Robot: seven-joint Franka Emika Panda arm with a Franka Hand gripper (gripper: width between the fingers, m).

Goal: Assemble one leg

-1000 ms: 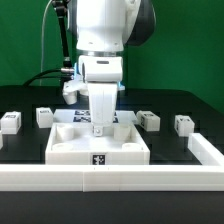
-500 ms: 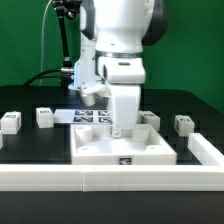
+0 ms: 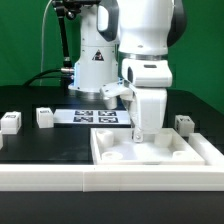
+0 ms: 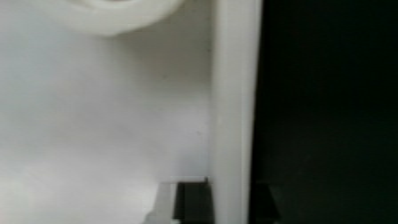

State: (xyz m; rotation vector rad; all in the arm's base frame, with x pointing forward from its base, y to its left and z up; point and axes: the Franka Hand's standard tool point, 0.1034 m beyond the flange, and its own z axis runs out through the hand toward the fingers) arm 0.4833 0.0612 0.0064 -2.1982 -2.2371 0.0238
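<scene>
Toward the exterior view's right, white two-finger gripper [image 3: 147,132] clamps back rim of large flat white square plastic plate [image 3: 118,152]. Small white plastic tagged leg [image 3: 44,117] lies well apart.

The arm [image 3: 146,45] is white with dark joints. The plate [image 3: 150,152] is white with a black-and-white tag on its front side, and the rail [image 3: 50,178] is plain white. The legs [image 3: 44,117] are white with black-and-white square tags. The marker board [image 3: 97,116] is white with black tags. The table [image 3: 30,100] is black and the backdrop [image 3: 205,55] green.
</scene>
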